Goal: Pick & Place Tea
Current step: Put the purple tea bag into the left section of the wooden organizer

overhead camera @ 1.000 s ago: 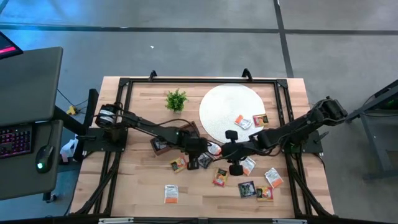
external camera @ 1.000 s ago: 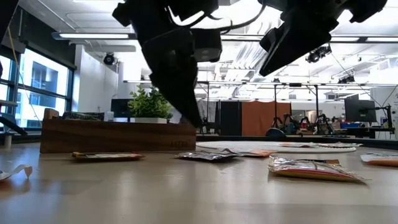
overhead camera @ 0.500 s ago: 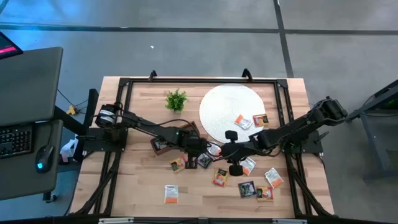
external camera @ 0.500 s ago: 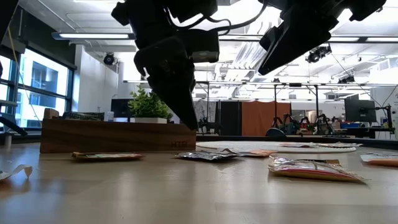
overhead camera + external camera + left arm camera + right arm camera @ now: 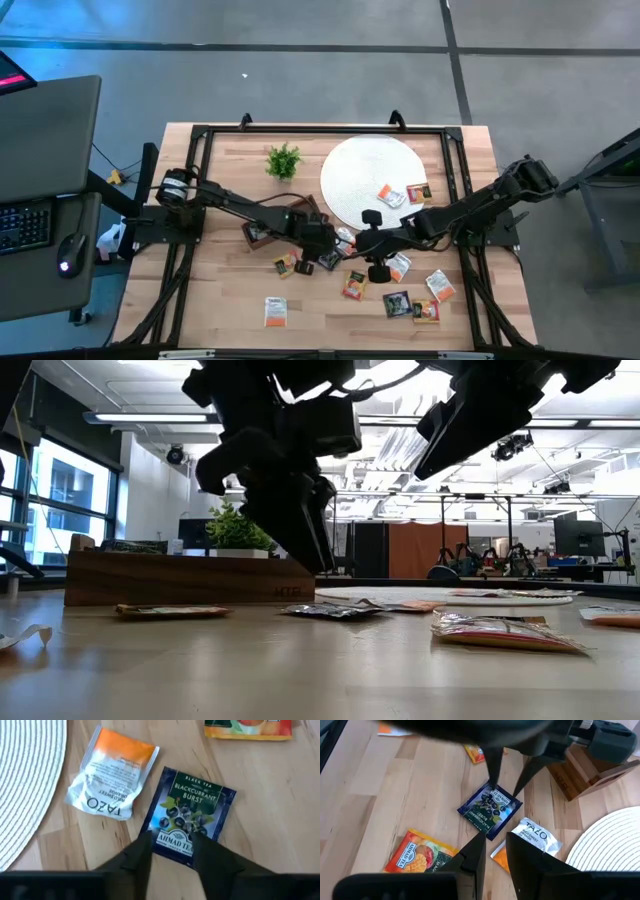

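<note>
The blackcurrant sachet [image 5: 189, 816] lies flat on the bench [image 5: 220, 290], beside the white-and-orange sachet [image 5: 111, 782] and near the disc [image 5: 372, 178]. The left claw [image 5: 171, 851] hangs just over its edge, fingers parted, holding nothing. The right claw [image 5: 494, 849] hovers close by, slightly open and empty. I judge the flat packet may slide instead of lifting, or the arms may clash. Only the wrist views show labels; only the low view shows clearance.

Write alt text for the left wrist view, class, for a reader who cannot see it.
The left gripper hovers with open fingers over a dark blue blackcurrant tea sachet lying flat on the wooden table. Beside it lies an orange-and-white Tazo sachet, near the edge of a white woven disc.
</note>
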